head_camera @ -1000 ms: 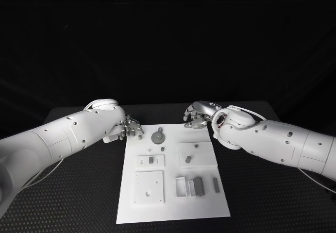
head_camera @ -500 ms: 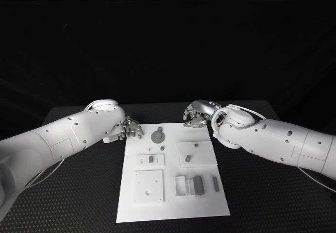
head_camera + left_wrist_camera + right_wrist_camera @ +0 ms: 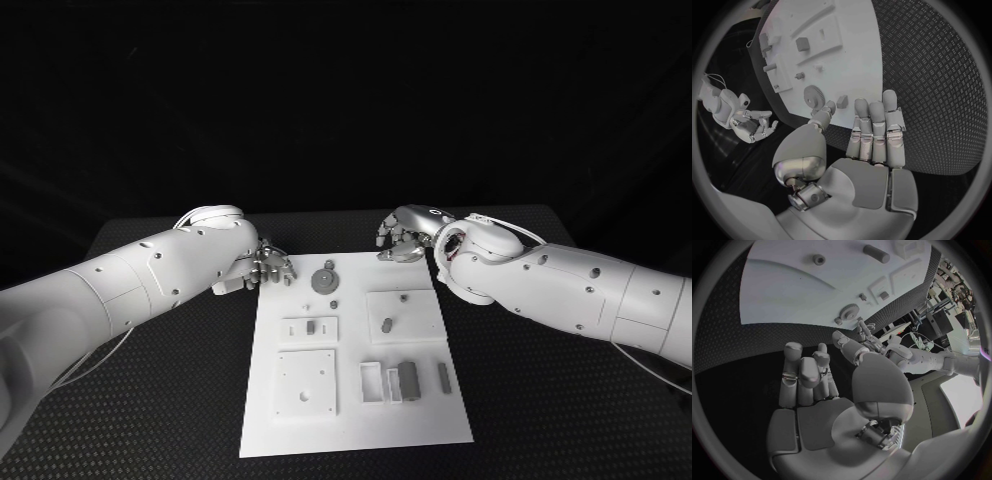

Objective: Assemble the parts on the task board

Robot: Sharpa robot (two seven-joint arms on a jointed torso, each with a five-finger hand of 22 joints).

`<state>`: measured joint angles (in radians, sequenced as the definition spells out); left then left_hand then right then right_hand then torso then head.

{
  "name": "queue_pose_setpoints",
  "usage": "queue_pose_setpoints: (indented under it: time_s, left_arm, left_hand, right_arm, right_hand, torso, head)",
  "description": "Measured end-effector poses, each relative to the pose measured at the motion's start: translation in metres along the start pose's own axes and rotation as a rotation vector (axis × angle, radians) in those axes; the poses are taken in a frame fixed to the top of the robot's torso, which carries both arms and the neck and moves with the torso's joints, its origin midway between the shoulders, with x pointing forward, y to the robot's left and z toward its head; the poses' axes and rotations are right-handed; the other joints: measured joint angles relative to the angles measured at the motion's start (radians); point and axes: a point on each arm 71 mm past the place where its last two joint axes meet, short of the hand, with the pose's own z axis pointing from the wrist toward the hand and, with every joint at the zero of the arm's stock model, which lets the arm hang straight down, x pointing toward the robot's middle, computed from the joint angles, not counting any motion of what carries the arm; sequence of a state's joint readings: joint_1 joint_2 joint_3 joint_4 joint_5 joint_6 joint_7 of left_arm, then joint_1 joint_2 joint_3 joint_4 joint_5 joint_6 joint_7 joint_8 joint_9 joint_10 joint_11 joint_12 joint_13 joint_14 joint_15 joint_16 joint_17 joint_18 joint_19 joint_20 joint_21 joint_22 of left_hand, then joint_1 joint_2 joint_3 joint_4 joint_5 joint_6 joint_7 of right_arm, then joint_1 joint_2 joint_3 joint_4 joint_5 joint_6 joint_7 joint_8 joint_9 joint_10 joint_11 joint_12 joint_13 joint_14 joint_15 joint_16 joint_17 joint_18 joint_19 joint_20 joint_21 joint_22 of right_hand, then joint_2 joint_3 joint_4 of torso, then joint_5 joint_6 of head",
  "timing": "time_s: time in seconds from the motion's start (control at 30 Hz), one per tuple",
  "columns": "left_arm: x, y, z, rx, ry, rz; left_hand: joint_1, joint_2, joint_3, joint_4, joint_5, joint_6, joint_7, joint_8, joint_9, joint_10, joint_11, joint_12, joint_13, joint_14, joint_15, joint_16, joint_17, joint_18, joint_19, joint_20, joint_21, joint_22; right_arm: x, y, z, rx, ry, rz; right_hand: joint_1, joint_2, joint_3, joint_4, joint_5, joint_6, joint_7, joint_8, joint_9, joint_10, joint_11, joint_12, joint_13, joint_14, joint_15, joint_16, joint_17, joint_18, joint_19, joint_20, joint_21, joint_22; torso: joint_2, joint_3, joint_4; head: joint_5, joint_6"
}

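The white task board (image 3: pixel 355 425) lies mid-table. At its far end lie a grey gear (image 3: pixel 326 285) and two small grey pieces (image 3: pixel 330 266). My left hand (image 3: pixel 267 268) hovers at the board's far left corner, fingers straight and side by side, holding nothing (image 3: pixel 870 145). The gear (image 3: pixel 813 94) and a small part (image 3: pixel 842 101) lie just beyond its fingertips. My right hand (image 3: pixel 401 240) hangs past the board's far right corner, fingers loosely bent and empty (image 3: pixel 807 382). The right wrist view shows the gear (image 3: pixel 849 312) and the board (image 3: pixel 779 290).
Raised white blocks (image 3: pixel 307 382) stand on the board, one carrying an oval grey piece (image 3: pixel 387 325), another a small grey block (image 3: pixel 310 326). Grey bars (image 3: pixel 408 380) lie near the front right. Black textured table (image 3: pixel 144 400) surrounds the board.
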<state>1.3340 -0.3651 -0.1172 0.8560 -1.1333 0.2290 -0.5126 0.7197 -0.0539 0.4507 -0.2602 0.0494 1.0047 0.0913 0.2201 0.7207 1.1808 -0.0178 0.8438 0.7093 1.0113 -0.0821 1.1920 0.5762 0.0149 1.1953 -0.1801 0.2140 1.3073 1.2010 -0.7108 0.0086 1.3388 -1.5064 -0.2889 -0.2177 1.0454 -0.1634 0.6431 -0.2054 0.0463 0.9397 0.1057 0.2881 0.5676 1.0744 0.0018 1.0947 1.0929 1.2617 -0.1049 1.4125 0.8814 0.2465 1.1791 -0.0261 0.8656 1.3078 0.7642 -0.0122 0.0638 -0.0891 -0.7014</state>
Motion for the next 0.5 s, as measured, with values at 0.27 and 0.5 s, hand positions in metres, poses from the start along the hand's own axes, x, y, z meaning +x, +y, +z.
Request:
queue_pose_setpoints:
  time_s: [0.27,0.5]
  left_arm:
    - [0.0021,-0.0024,0.0010,0.008,0.003,0.000]
    - [0.0020,-0.0017,0.0016,0.011,0.003,-0.004]
  left_hand:
    - [0.034,0.034,0.004,-0.021,0.000,0.000,0.000,0.000,-0.001,0.000,0.000,0.000,-0.002,-0.004,0.004,0.000,-0.004,0.000,0.000,0.000,-0.004,0.000]
    - [0.045,0.045,0.004,-0.021,0.000,0.000,-0.001,0.001,-0.001,0.000,0.000,0.000,-0.003,-0.004,0.004,0.000,-0.006,0.000,0.000,0.000,-0.004,0.001]
  right_arm:
    - [0.0001,0.0001,0.0001,0.000,0.001,0.000]
    - [0.0001,-0.0001,0.0001,0.001,0.001,0.000]
  right_hand:
    - [0.000,0.000,0.003,0.003,0.000,0.001,-0.001,0.000,0.000,0.000,0.000,0.000,0.000,0.000,0.000,0.000,0.000,0.000,0.000,0.000,0.000,0.000]
    - [0.000,0.000,0.003,0.003,0.000,-0.002,0.002,0.000,0.000,0.000,0.000,0.000,0.000,0.000,0.000,0.000,0.000,0.000,0.000,0.000,0.000,0.000]
  torso:
    - [0.000,0.0001,-0.0003]
    - [0.001,0.0001,-0.0007]
  head:
    - [0.000,-0.001]
    - [-0.001,-0.003]
